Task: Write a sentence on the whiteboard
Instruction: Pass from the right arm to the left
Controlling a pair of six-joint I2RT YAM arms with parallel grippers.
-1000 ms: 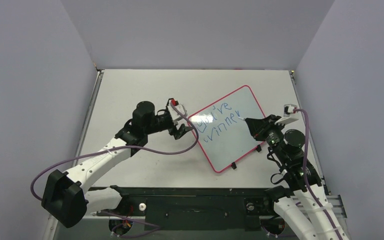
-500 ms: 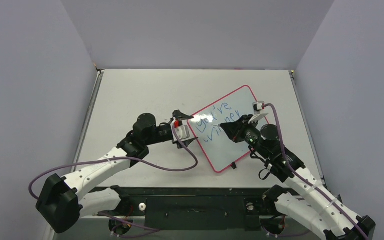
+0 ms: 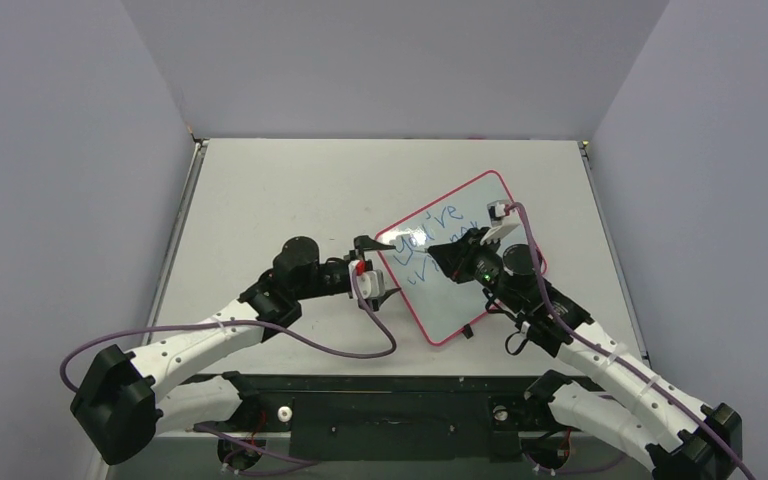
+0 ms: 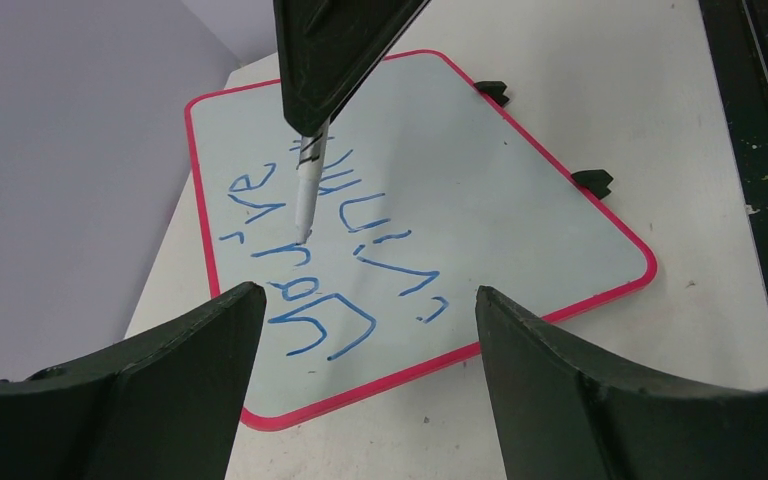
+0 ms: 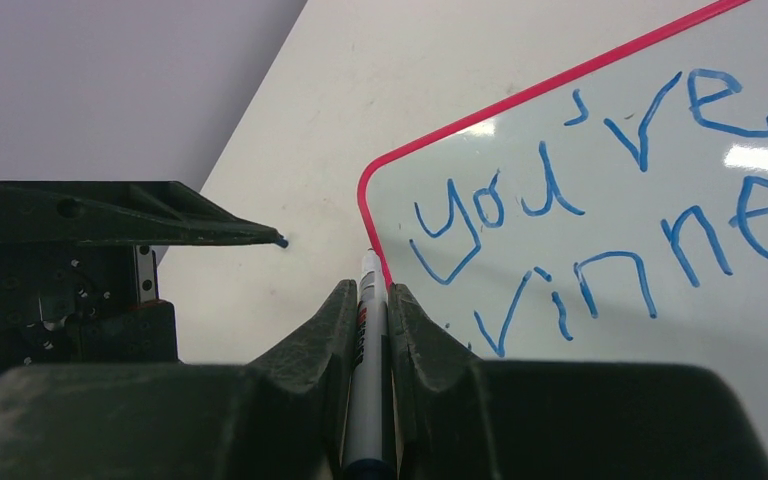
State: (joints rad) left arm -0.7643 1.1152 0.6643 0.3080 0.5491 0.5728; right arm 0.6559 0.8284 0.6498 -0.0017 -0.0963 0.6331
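Observation:
The whiteboard (image 3: 465,300) lies tilted on the table, pink-framed, also seen in the left wrist view (image 4: 520,220) and the right wrist view (image 5: 750,320). The sentence (image 5: 643,150) is blue handwriting in two lines, "you're" above "winne" (image 4: 305,300). My right gripper (image 3: 442,250) is shut on a grey-white pen (image 5: 368,340). The pen (image 4: 306,190) is held nearly level over the board's left part, its tip at the first line's letters. My left gripper (image 3: 380,268) is open, its fingers (image 4: 160,380) apart on either side of the board's left corner, holding nothing.
Two small black feet (image 4: 592,182) stick out from the board's near edge. A black rail (image 3: 390,385) runs along the table's near edge. Grey walls close in the table's left, far and right sides. A purple cable (image 3: 340,345) loops under the left arm.
My right gripper has carried the pen from the board's right edge leftward to the start of the lettering. My left gripper has turned and come to straddle the board's left corner.

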